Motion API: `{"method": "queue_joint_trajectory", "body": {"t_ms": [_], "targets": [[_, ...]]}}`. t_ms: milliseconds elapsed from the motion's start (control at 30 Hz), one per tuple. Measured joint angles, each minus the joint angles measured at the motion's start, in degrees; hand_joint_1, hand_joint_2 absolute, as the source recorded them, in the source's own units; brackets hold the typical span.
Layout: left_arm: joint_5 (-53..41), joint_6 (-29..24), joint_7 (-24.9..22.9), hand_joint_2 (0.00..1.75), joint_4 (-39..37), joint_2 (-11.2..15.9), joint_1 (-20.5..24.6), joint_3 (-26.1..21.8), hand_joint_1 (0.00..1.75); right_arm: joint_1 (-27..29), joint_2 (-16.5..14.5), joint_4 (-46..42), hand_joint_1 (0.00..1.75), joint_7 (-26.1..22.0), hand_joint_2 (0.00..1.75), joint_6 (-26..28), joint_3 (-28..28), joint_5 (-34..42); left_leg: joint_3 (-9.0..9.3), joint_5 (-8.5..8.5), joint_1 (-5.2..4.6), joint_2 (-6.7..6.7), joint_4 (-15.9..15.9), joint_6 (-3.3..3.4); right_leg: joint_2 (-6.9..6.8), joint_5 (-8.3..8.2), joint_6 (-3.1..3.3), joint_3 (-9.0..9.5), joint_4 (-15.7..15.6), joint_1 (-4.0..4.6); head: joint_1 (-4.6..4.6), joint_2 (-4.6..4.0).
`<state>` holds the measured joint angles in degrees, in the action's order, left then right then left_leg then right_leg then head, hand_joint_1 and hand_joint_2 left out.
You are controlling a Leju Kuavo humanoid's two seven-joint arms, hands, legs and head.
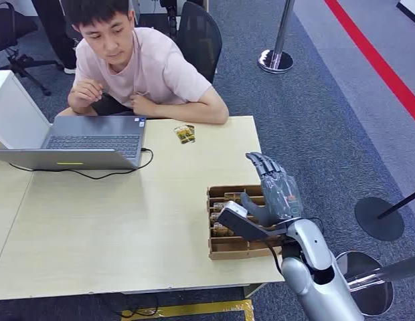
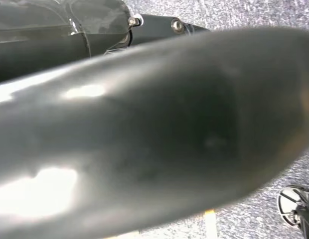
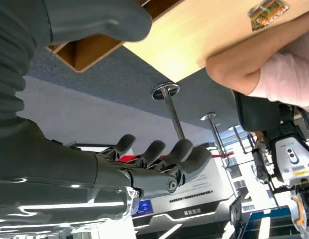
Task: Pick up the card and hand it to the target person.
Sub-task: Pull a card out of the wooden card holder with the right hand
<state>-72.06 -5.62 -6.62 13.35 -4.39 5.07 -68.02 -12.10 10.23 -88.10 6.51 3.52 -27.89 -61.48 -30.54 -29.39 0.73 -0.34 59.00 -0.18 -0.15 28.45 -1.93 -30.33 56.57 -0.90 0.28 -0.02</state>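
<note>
My right hand hovers over the cardboard tray at the desk's near right, fingers spread and empty. The card lies in the tray, just below my hand. I should lower my hand into the tray and grip the card. Whether my left fingers are open or closed I cannot tell.
</note>
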Motion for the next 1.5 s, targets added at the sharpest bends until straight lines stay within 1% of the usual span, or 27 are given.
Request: {"method": "queue_joint_trajectory", "body": {"t_ms": [1500], "targets": [[0.00,0.00,0.00,0.00,0.00,0.00,0.00,-0.02,0.00,-0.16,0.00,0.19,0.89,0.02,1.75,0.00,-0.15,0.11,0.00,0.00,0.00,0.00,0.00,0.00,-0.01,0.00,0.00,0.00,0.00,0.00,0.00,0.00]]}}
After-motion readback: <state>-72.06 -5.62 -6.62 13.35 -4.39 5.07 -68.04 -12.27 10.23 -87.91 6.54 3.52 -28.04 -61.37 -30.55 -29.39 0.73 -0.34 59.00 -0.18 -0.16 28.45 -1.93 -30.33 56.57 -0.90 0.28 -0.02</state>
